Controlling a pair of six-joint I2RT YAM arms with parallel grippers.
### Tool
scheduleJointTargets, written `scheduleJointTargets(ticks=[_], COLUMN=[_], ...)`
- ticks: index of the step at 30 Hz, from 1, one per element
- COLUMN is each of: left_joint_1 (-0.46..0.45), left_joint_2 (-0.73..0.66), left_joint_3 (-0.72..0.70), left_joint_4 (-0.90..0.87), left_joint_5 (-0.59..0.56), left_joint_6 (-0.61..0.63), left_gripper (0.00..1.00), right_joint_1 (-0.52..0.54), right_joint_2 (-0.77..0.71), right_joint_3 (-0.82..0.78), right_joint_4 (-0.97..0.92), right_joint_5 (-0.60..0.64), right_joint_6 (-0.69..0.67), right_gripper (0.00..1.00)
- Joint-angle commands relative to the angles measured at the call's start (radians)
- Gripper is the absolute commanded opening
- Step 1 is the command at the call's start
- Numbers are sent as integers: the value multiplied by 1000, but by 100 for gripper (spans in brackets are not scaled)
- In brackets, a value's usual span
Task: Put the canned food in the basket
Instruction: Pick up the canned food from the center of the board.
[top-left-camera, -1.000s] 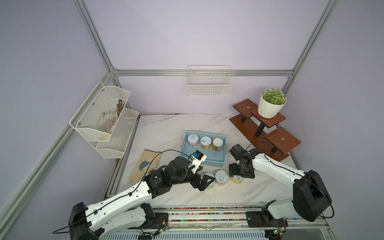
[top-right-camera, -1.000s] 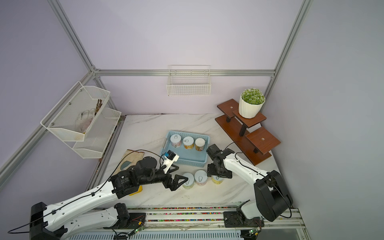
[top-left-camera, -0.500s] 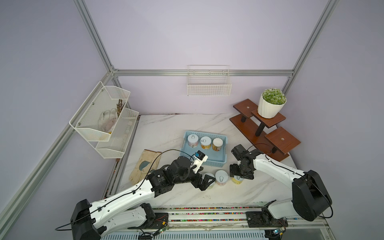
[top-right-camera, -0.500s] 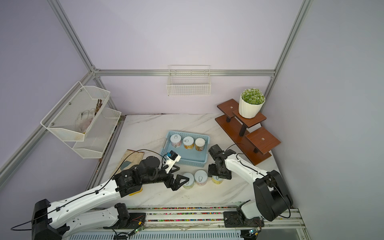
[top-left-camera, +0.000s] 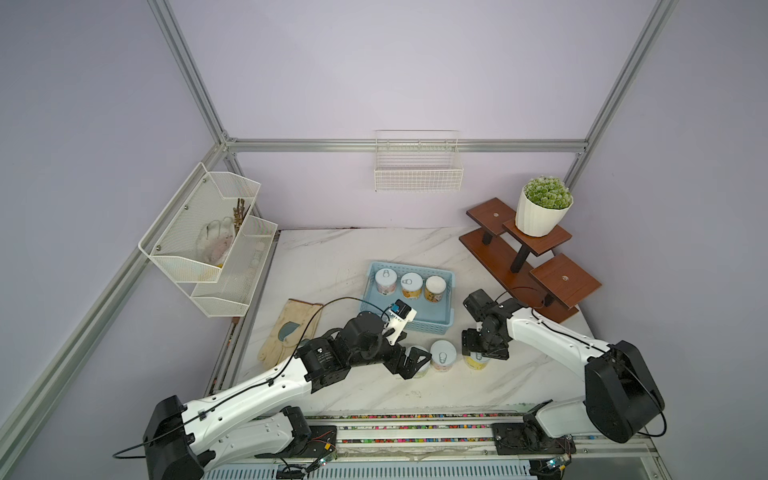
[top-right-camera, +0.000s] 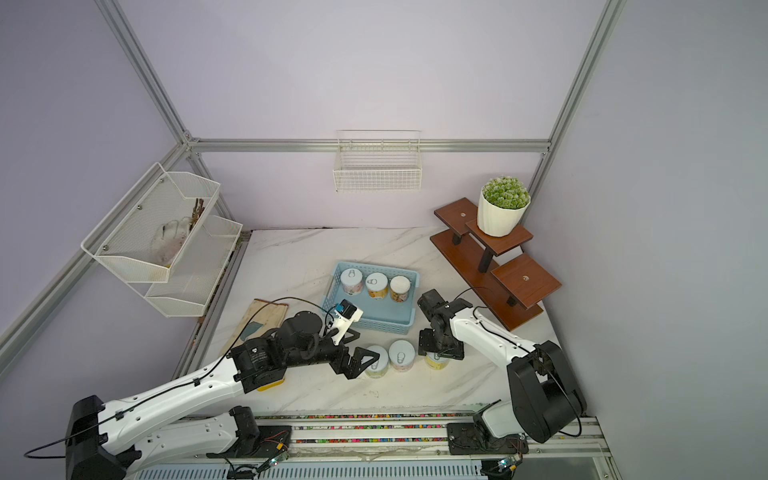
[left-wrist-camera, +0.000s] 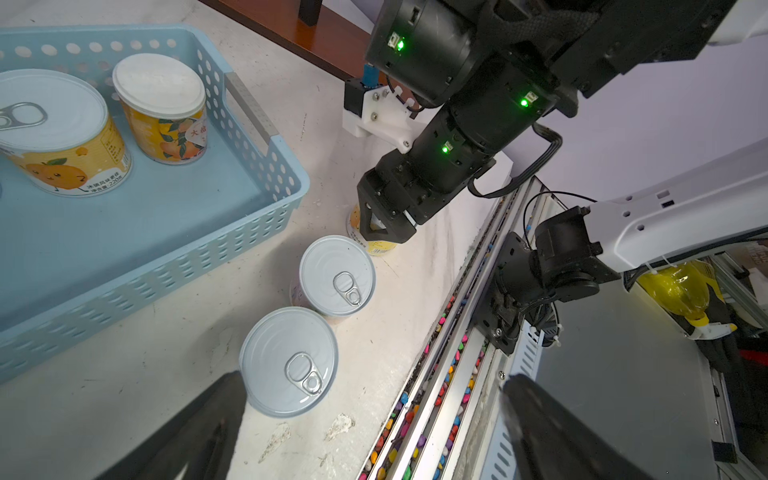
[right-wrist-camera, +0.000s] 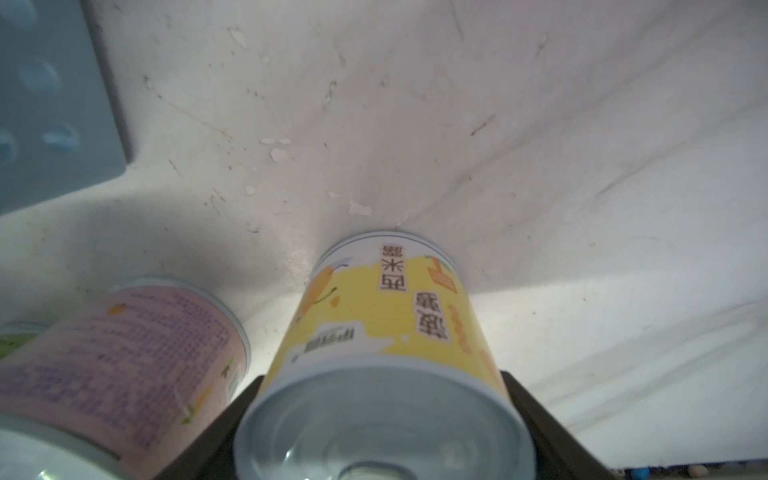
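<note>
The light blue basket (top-left-camera: 432, 328) (top-right-camera: 386, 326) (left-wrist-camera: 166, 232) holds three upright cans (top-left-camera: 411, 284). Three more cans stand in a row in front of it. My right gripper (top-left-camera: 482, 355) (top-right-camera: 440, 349) (right-wrist-camera: 380, 415) points down, its fingers pressed on both sides of the yellow can (top-left-camera: 476, 362) (right-wrist-camera: 386, 316), which stands on the table. The pink can (top-left-camera: 443, 355) (left-wrist-camera: 337, 272) is in the middle. My left gripper (top-left-camera: 417, 365) (top-right-camera: 365, 365) (left-wrist-camera: 374, 436) is open wide and high, with the green can (top-right-camera: 378, 363) (left-wrist-camera: 289, 361) below one finger, not held.
A tan glove (top-left-camera: 291, 332) lies left of the left arm. A wooden stepped shelf (top-left-camera: 519, 257) with a potted plant (top-left-camera: 542, 208) stands at the back right. White mesh racks (top-left-camera: 208, 232) hang on the left wall, and a wire basket (top-left-camera: 417, 166) hangs on the back wall. A bead-filled rail (top-left-camera: 415, 415) runs along the front edge.
The right gripper's jaws have closed in onto the yellow can. The left gripper has crept slightly right toward the green can, still open.
</note>
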Motion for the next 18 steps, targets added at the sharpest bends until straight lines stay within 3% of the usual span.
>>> scheduleJointTargets(ticks=[1, 10, 18], left_joint_1=[-1, 49, 195], left_joint_2=[-15, -64, -104], left_joint_3=[36, 18, -24], left_joint_4=[29, 18, 82], left_joint_5=[-50, -70, 76], left_joint_6=[-11, 2, 20], left_gripper=[100, 100, 100], right_joint_1=[-2, 6, 81], right_joint_2=[-74, -169, -77], right_joint_3=[67, 217, 417], right_joint_4=[-66, -166, -182], right_joint_5=[63, 53, 27], right_joint_6=[6, -4, -7], right_gripper=[69, 57, 56])
